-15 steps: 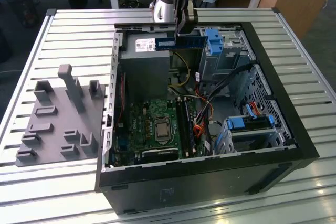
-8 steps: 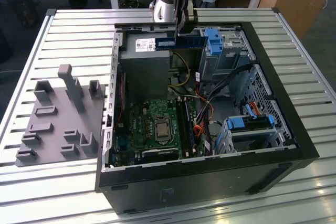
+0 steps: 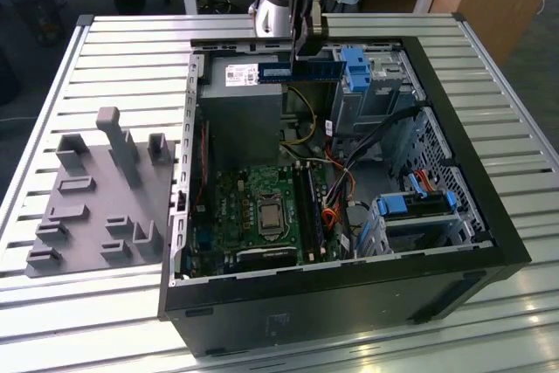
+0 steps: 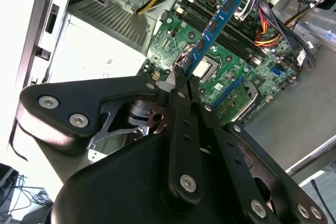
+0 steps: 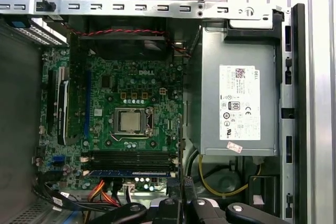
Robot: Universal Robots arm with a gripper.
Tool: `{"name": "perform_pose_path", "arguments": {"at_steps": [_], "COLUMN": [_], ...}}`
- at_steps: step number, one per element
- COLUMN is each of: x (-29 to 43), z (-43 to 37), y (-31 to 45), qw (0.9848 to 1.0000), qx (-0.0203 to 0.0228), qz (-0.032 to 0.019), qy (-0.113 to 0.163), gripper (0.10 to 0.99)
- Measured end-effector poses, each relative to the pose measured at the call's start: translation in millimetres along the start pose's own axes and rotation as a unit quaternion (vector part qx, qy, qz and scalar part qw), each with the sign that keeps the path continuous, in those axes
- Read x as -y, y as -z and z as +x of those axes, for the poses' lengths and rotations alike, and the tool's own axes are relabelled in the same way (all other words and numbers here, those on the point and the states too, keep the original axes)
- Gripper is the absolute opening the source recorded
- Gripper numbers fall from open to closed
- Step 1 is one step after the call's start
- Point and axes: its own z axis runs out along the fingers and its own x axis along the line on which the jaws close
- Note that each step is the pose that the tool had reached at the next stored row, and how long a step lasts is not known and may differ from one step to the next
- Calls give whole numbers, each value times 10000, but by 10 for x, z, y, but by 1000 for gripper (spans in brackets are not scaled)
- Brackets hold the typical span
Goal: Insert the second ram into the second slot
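Note:
My gripper [image 3: 301,54] is shut on the second ram [image 3: 301,70], a thin blue stick with black chips. I hold it level above the power supply [image 3: 240,115] at the far end of the open computer case [image 3: 454,172]. In the second wrist view the stick [image 4: 218,19] juts out from the black fingertips [image 4: 181,77] over the motherboard. In the first wrist view it shows edge-on as a blue strip [image 5: 131,173] beside the black memory slots [image 5: 131,157]. The slots [image 3: 307,207] lie well below and nearer than the stick, next to the processor socket [image 3: 266,213].
A grey holder fixture [image 3: 96,198] with upright posts stands at the exterior view's left on the slatted table [image 3: 122,50]. Yellow, orange and black cables [image 3: 336,189] run beside the slots. Blue drive-bay latches [image 3: 354,63] and drive cages [image 3: 415,207] fill the case's right side.

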Motion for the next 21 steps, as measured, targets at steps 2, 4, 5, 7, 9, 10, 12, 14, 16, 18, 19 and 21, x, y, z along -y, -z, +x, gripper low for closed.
{"name": "perform_pose_path", "arguments": {"at_steps": [2, 4, 5, 7, 9, 10, 12, 14, 16, 18, 19, 21], "x": [0, 0, 0, 0, 0, 0, 0, 0, 0, 0, 0, 0], "z": [0, 0, 0, 0, 0, 1, 4, 9, 12, 13, 13, 13], "y": [0, 0, 0, 0, 0, 0, 0, 0, 0, 0, 0, 0], "qw": [10000, 10000, 10000, 9999, 9999, 9999, 9998, 9998, 9998, 9997, 9997, 9996], "qx": [1, 2, 2, 3, 4, 5, 6, 6, 7, 6, 7, 9], "qz": [1, 1, 1, 2, 2, 3, 3, 4, 4, 4, 4, 5], "qy": [-30, -57, -72, -101, -133, -148, -173, -193, -211, -235, -253, -288], "gripper": [137, 137, 137, 137, 137, 137, 137, 137, 137, 137, 137, 137]}}
